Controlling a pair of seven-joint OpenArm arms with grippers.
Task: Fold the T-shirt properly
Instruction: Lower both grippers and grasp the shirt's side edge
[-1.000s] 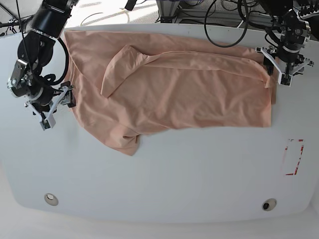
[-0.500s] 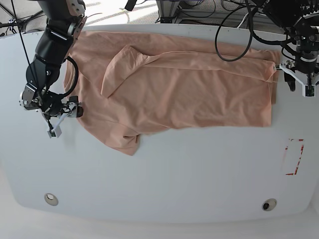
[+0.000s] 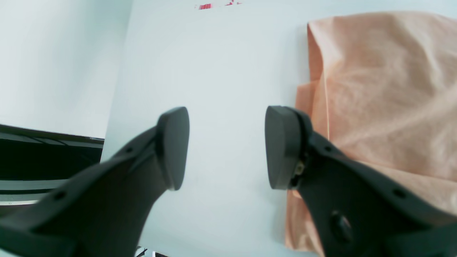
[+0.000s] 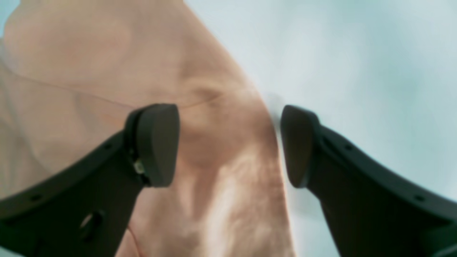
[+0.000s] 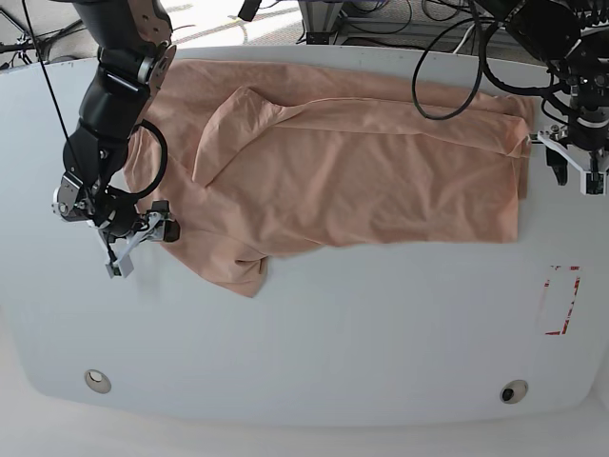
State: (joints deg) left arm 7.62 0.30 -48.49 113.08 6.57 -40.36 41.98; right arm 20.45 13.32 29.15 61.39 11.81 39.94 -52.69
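The T-shirt (image 5: 343,176) lies spread across the far half of the white table, salmon-peach, with one sleeve folded onto its body. At the shirt's lower left edge, my right gripper (image 5: 138,243) is open. In the right wrist view its fingers (image 4: 157,142) straddle a blurred fold of the T-shirt (image 4: 214,125), one over cloth and the other over bare table. My left gripper (image 5: 576,171) stands just off the shirt's right edge. It is open (image 3: 226,148) with only white table between its pads, and the T-shirt (image 3: 385,89) lies beside the right-hand finger.
A red-outlined rectangle (image 5: 561,300) is marked on the table at the near right. Two round fittings (image 5: 97,381) (image 5: 514,391) sit near the front edge. Cables hang behind the table's back edge. The table's side edge (image 3: 107,135) runs close to the left gripper.
The right gripper has moved down and inward to the shirt's lower left edge. The left gripper has moved outward and up, off the shirt's right edge. Both stayed open.
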